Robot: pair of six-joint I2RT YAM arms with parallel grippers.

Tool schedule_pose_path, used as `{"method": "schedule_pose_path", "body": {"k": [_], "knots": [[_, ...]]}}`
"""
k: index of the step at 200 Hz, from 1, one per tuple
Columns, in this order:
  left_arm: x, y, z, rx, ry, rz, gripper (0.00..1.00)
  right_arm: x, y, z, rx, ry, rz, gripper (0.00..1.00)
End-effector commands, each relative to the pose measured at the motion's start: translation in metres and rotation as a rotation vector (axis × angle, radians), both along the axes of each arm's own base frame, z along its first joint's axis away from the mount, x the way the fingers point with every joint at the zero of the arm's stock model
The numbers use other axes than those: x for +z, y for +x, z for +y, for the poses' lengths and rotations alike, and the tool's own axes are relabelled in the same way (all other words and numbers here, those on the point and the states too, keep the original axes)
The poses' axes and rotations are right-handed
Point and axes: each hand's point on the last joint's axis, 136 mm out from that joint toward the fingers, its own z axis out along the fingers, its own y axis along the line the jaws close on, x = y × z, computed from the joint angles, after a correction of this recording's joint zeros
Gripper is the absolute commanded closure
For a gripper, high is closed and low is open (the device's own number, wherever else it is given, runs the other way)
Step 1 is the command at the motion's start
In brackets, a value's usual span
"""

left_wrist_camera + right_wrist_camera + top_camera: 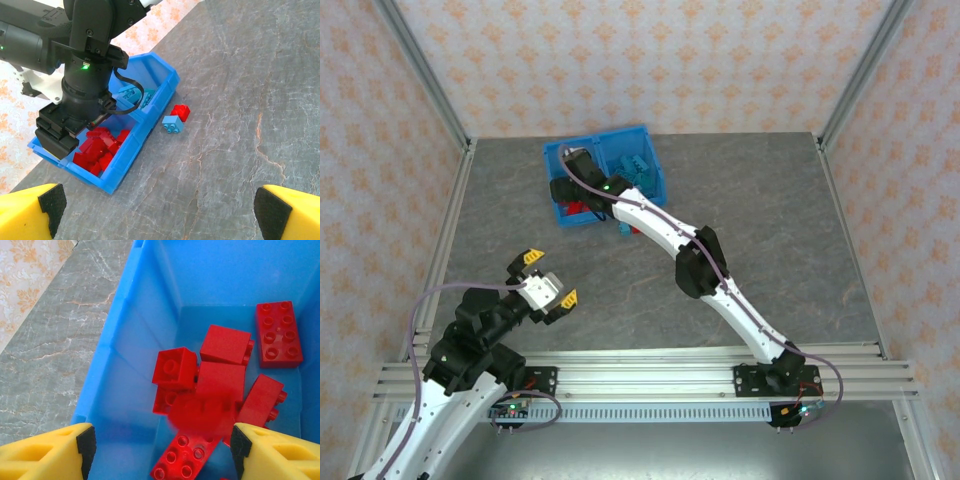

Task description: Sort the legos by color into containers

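Yellow tips mark my left claw [549, 277], which hangs spread wide over the near left part of the table [790, 260], well apart from anything to pick.

Farther out, two loose legos lie on the table just beside the near wall of the bin [131, 160], about level with its divider. They are a blue brick [172, 124] and a red brick [180, 112], close together, side by side along the wall. Both look squarish, so neither gives me a marked long axis. The blue one turns its four studs toward my left wrist camera.

The bin lies with its long side roughly along the far edge, slightly skewed. My right claw [163, 442] hovers over its left compartment with the jaws apart. A blurred red piece [200, 410] shows between the pads above the red pile [225, 345]; I judge it loose, not gripped. The blue pile [638, 165] fills the right compartment.

From that claw the two strays lie toward the near edge and a little right, and my two claws are about equally near them.
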Motion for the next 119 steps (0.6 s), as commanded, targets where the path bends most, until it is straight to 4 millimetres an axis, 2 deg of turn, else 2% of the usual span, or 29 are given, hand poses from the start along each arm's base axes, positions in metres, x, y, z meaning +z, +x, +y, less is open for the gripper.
{"method": "schedule_pose_path", "body": {"k": [1,20,44,84,98,119], "knots": [[-0.008,0.001,0.001,-0.003,0.018,0.011,0.0,0.085,-0.007,-0.014,0.008,0.041,-0.089,0.27],[-0.008,0.001,0.0,-0.005,0.018,0.015,0.0,0.116,-0.019,-0.028,0.016,0.032,-0.102,0.27],[-0.009,-0.001,0.0,-0.014,0.022,0.017,0.0,0.131,-0.034,-0.061,-0.025,-0.038,-0.118,0.26],[-0.01,-0.003,-0.005,-0.049,0.022,0.015,0.0,0.102,-0.067,-0.13,-0.113,-0.148,-0.122,0.22],[-0.011,-0.003,-0.007,-0.061,0.018,0.013,0.0,0.084,-0.077,-0.145,-0.129,-0.162,-0.086,0.22],[-0.01,-0.003,-0.008,-0.064,0.013,0.013,0.0,0.052,-0.089,-0.158,-0.134,-0.204,-0.014,0.23]]}}
